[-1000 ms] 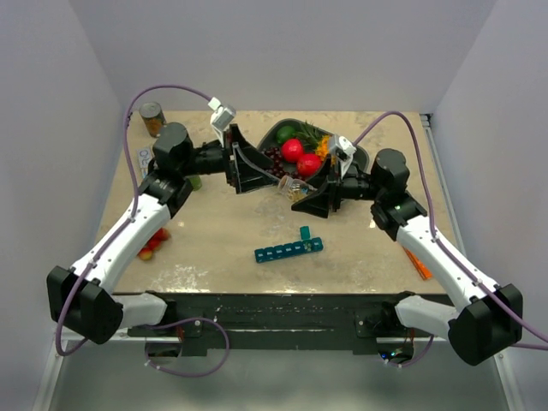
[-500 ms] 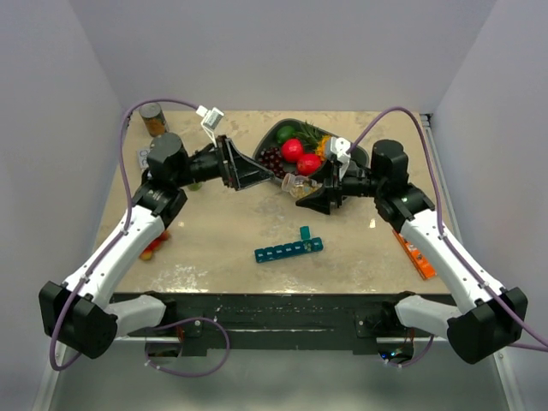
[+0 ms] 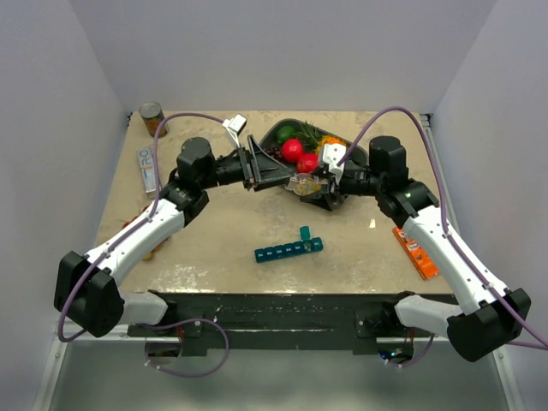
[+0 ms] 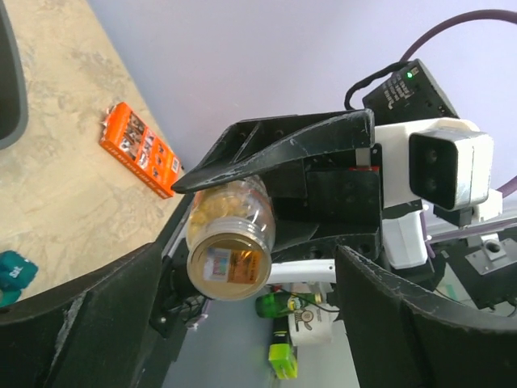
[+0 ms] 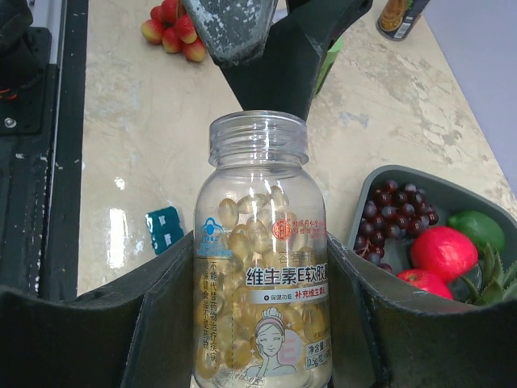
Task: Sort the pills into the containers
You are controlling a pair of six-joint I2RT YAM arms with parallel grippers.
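A small clear bottle [image 5: 262, 267] of tan-yellow pills [image 5: 242, 238] sits between the fingers of my right gripper [image 5: 260, 259], which is shut on its body. It is held in the air near the fruit tray, bottle [image 3: 301, 182] and right gripper [image 3: 315, 185]. The bottle's threaded neck points at my left gripper [image 3: 285, 171], whose fingers [image 5: 234, 32] stand just beyond it. In the left wrist view the bottle's round end [image 4: 230, 263] faces the camera between the wide-open left jaws. The teal containers strip [image 3: 288, 249] lies on the table in front, one lid raised.
A grey tray [image 3: 364, 156] with red fruit, dark grapes and a lime stands at the back. An orange box [image 3: 414, 252] lies to the right, a can [image 3: 152, 118] at the back left corner, a white box [image 3: 147, 167] at the left and small red fruits [image 5: 174, 28] near the left arm.
My left gripper has swung right and closed in on the bottle's neck, its jaws narrowing slightly. The right gripper has shifted a little away from it, still holding the bottle.
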